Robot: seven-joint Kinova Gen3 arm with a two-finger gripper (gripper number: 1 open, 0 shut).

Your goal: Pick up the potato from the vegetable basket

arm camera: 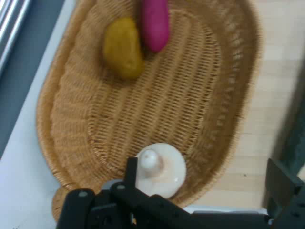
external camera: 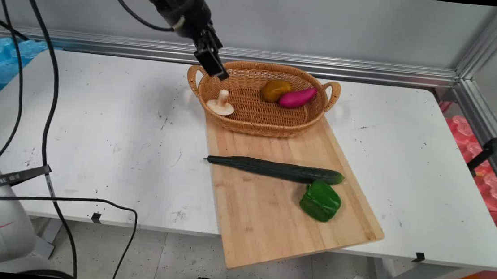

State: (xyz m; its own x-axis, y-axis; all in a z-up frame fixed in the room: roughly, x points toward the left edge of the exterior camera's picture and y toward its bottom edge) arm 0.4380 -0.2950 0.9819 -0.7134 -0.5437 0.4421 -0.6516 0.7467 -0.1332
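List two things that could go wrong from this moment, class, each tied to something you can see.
1. The mushroom sits cap-down right at the basket's left rim, below the open gripper; a nudge might tip it out onto the table.
2. The cutting board overhangs the table's near edge, so pressing there might tilt it and roll the cucumber or the green pepper off.

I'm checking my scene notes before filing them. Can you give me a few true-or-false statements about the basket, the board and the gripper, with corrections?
1. The mushroom lies in the basket. True.
2. The cucumber is in the basket. False: it lies on the cutting board.
3. The gripper holds the mushroom. False: its fingers are open above it.
4. The green pepper sits beside the cucumber. True.
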